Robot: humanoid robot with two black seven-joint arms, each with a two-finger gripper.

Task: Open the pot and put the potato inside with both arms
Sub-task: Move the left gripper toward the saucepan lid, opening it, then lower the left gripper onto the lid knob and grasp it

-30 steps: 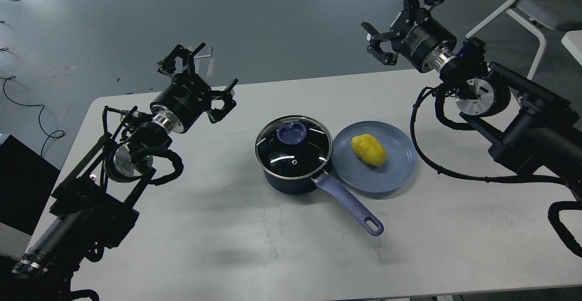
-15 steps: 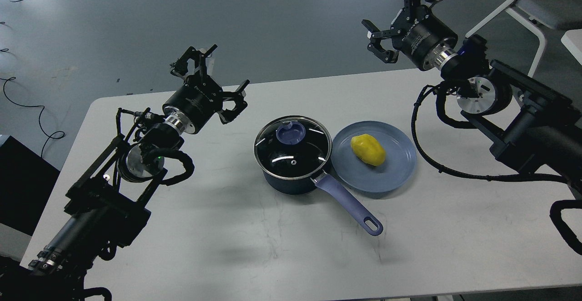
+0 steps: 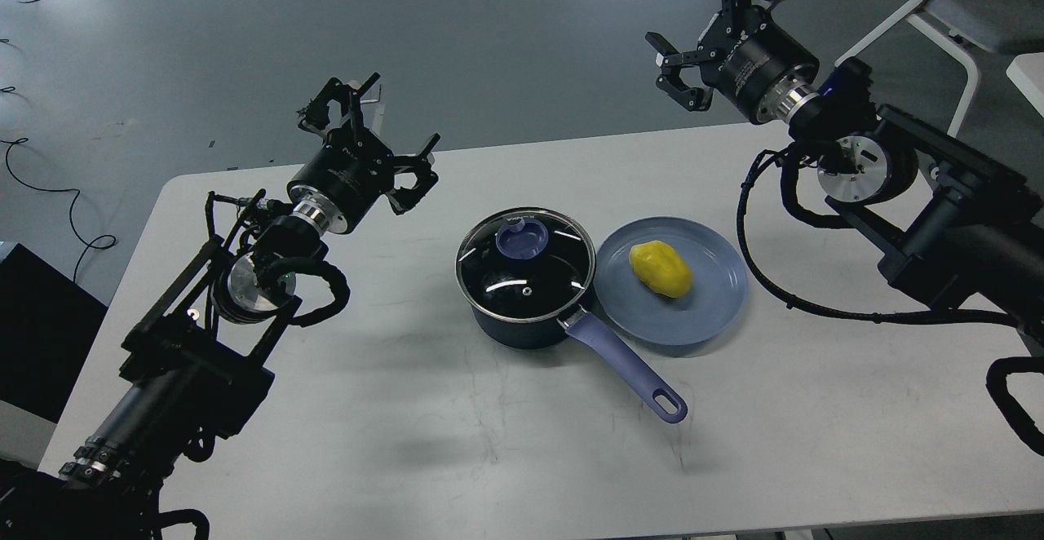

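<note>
A round dark pot [image 3: 526, 295] with a glass lid [image 3: 526, 263], purple knob and long purple handle sits mid-table, touching a flat blue plate [image 3: 701, 312] that holds the lumpy yellow potato [image 3: 661, 268]. Both the left gripper [image 3: 371, 136] and the right gripper [image 3: 718, 30] hang released, fingers spread, above the scuffed white table [image 3: 408, 426], with grey floor beyond.

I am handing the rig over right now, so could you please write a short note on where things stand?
Left hand: open, empty, raised left of the pot.
Right hand: open, empty, raised beyond the table's far edge.
Lid sits closed on the pot, its handle pointing toward the robot.
Potato lies on the blue plate, just right of the pot.
Done: nothing.
Left: lift the lid, put the potato in.
</note>
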